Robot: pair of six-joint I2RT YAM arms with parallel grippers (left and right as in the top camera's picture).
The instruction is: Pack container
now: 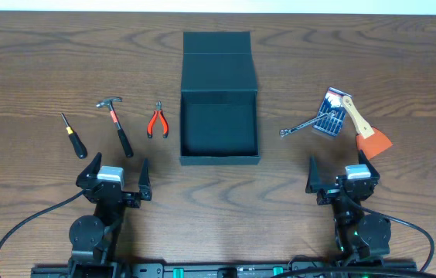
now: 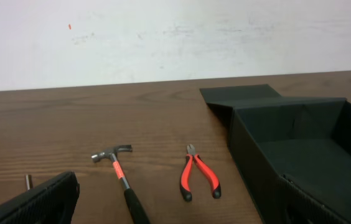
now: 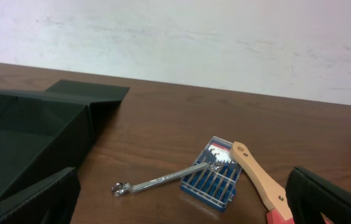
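The container, a dark teal-black box, lies open at mid-table with its flap lid folded back and nothing inside. Left of it lie a screwdriver, a hammer and red pliers. To its right are a wrench, a blue bit case and a wooden-handled scraper. My left gripper stands open near the hammer's handle end, holding nothing. The right gripper is open too, just short of the scraper. The left wrist view shows hammer, pliers and container ahead.
In the right wrist view the wrench rests partly on the bit case, with the scraper beside it and the container's wall at left. A white wall stands behind the brown wooden table.
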